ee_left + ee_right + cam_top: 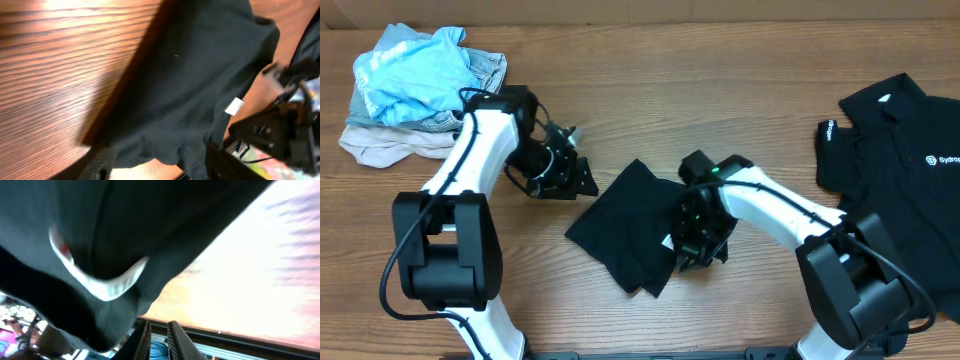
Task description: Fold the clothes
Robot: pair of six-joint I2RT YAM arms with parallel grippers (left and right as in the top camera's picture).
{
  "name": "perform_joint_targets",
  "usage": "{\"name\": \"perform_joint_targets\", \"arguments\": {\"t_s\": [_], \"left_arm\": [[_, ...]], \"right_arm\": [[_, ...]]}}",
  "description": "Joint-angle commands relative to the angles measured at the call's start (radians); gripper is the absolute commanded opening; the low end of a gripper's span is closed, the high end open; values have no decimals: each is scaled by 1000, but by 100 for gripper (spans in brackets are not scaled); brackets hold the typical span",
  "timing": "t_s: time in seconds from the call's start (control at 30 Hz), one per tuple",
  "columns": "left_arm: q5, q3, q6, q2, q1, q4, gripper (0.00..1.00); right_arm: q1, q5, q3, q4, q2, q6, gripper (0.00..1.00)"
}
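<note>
Overhead view, going left to right: at the far-left corner of the tabletop (720,60) there's a crumpled heap, with a light-blue garment (410,70) on top and a beige garment (380,145) poking out underneath. Nothing's been done to that lot yet.

Next is the left claw (570,178). It sits just beside the left corner of the plain black shirt (625,225), and the left wrist view shows its fingers (97,165) spread well apart with nothing between them.

The plain black shirt is mid-table, near side. It's already folded down to a rough diamond, with its white neck label (233,106) showing near the right edge.

The right claw (695,245) is on that right edge. In the right wrist view its fingers (142,337) are close together with only a slim gap, and I honestly can't tell whether they've got cloth pinched.

At the far right the collared black shirt (890,170) lies spread flat, and its white lettering (948,160) faces up.

On handling, I reckon this stuff is light, floppy and a bit clingy on the wood. It'll sag and bunch if lifted from the middle, so I'd pinch a corner or hem edge, both layers together, and drag low.
</note>
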Motion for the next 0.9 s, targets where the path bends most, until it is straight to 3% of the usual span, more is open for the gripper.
{"name": "perform_joint_targets", "arguments": {"t_s": [0.0,0.2,0.27,0.33,0.37,0.53,0.67,0.77,0.87], "left_arm": [[-28,-32,48,8,-39,4,55],[-54,-204,-35,8,-97,93,55],[-53,-273,-94,8,-102,169,35],[-53,-335,-177,8,-102,277,6],[-53,-356,-214,8,-101,325,4],[-142,-354,-324,8,-65,579,4],[-143,-257,-340,8,-4,731,4],[-79,-117,-341,8,34,737,4],[-23,49,-324,8,58,621,4]], "right_arm": [[-50,-8,13,6,-6,-92,17],[-113,-7,62,22,-29,-177,19],[-126,-8,73,38,-32,-177,20],[-135,-10,80,63,-33,-176,21],[-137,-12,82,75,-33,-176,21],[-136,-19,82,156,-33,-176,22],[-136,-39,82,287,-33,-176,22],[-137,-36,82,413,-33,-175,22],[-138,-34,82,498,-33,-134,25]]}}
